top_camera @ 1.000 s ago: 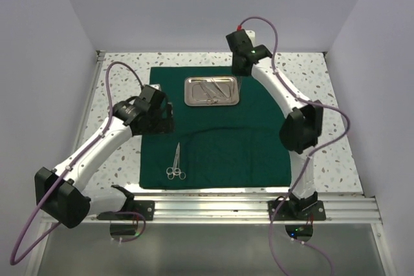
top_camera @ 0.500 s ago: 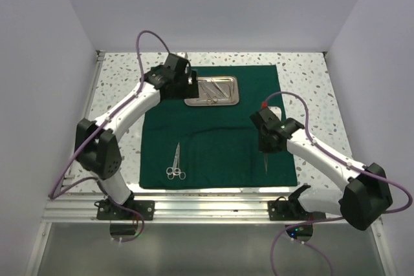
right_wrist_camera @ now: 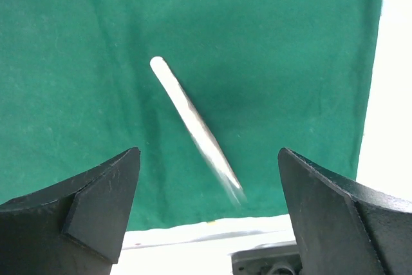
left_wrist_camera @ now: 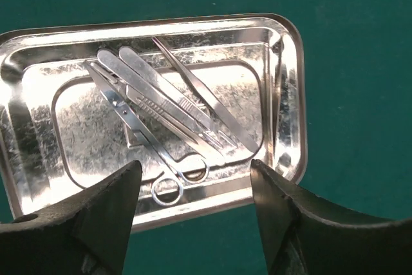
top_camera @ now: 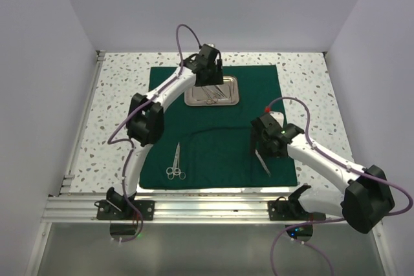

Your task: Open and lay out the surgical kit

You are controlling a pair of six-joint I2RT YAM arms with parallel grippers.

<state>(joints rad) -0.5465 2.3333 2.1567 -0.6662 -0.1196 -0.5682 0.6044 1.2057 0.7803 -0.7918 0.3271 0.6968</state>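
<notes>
Right fingers [right_wrist_camera: 84,210] released tweezers [right_wrist_camera: 193,127]; left fingers [left_wrist_camera: 103,217] reached the tray [left_wrist_camera: 291,94].

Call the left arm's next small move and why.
Probably lower the left end effector into the tray and close on one tool, likely the scissors. It hovers open right above the tray, which holds several tools, with the scissors' rings nearest it. The right end effector is open over tweezers lying free on the cloth, so that side looks done.

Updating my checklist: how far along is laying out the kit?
Done: cloth spread flat, scissors and tweezers lying on it. In hand: nothing; right tool open over the tweezers, left tool open over the tray. Left: several instruments in the tray to set out.
</notes>
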